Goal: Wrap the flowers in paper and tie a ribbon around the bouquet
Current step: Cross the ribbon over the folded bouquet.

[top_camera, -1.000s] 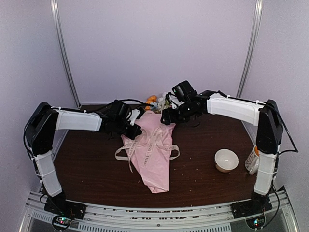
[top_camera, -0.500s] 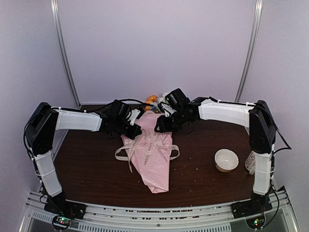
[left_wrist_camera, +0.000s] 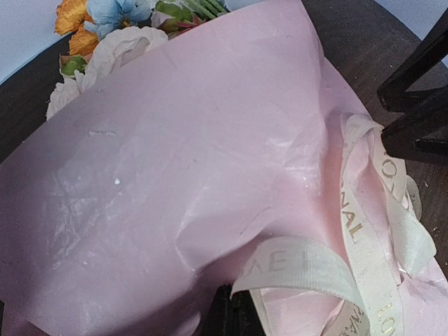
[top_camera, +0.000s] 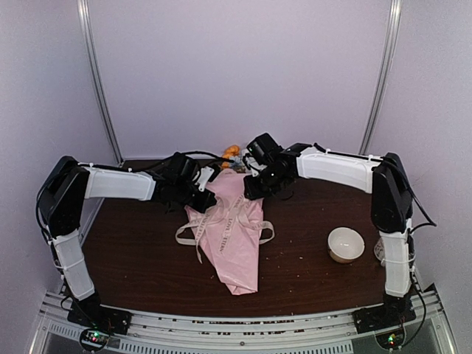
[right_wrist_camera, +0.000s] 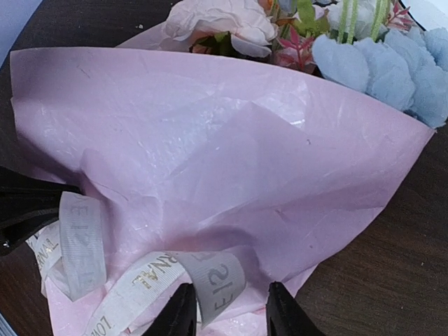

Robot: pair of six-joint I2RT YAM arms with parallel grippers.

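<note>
The bouquet lies in the middle of the table, with pink paper (top_camera: 237, 254) wrapped as a cone around the flowers (top_camera: 234, 155). Blue, white and orange blooms (left_wrist_camera: 112, 28) stick out at its far end. The cream ribbon (top_camera: 228, 225) with printed letters crosses the cone in loops. My left gripper (top_camera: 206, 198) sits at the cone's left edge, shut on a ribbon loop (left_wrist_camera: 301, 269) that rises from its fingertips (left_wrist_camera: 234, 315). My right gripper (top_camera: 249, 190) is at the cone's right edge. Its jaws (right_wrist_camera: 227, 315) stand apart with another ribbon loop (right_wrist_camera: 217, 276) between them.
A white bowl (top_camera: 346, 244) stands on the dark wooden table (top_camera: 133, 258) at the right. A small cup-like object (top_camera: 383, 249) sits partly behind the right arm's base. Two metal posts (top_camera: 99, 81) rise along the back wall.
The right arm has swung left and down onto the bouquet's right edge, and its jaws have narrowed around a ribbon loop. The left arm and the bouquet have stayed put.
</note>
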